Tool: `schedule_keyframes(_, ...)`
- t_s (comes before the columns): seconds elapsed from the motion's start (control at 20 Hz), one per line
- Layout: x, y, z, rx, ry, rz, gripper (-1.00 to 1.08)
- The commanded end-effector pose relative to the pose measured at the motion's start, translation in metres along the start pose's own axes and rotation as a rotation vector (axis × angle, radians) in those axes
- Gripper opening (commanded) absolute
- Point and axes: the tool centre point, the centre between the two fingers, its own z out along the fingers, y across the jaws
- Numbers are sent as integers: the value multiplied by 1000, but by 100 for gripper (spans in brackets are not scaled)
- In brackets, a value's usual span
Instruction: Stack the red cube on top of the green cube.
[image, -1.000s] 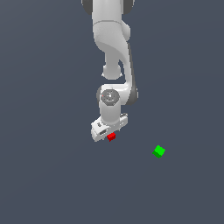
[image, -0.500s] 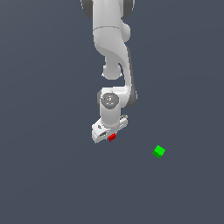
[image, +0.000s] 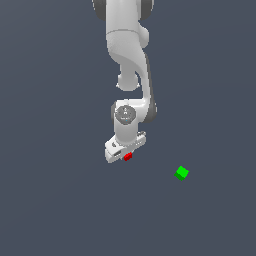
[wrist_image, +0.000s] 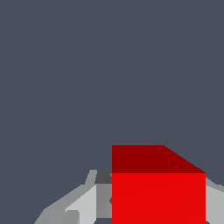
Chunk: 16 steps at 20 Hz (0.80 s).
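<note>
Claw (image: 126, 153) is around the red cube (image: 128, 156), though whether it is clenched on it and holding it off the desk (image: 60, 200) for carrying can't be told, while the green cube (image: 182, 173) sits well apart toward the exterior view's right, awaiting stacking.

Smooth, faintly glossy white arm (image: 131, 60); red cube (wrist_image: 158, 192), green cube (image: 182, 173) and grey floor (image: 50, 200) matt, flat-coloured

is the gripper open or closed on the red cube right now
Cannot tell for sure. The red cube sits between the gripper fingers, but neither view shows whether there is contact.
</note>
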Motion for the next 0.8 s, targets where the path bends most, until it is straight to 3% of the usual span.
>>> schedule_keyframes(0.0, 0, 0, -4, -1, 1, 0, -100)
schedule_keyframes(0.75, -1, -1, -87, -1, 1, -1, -100)
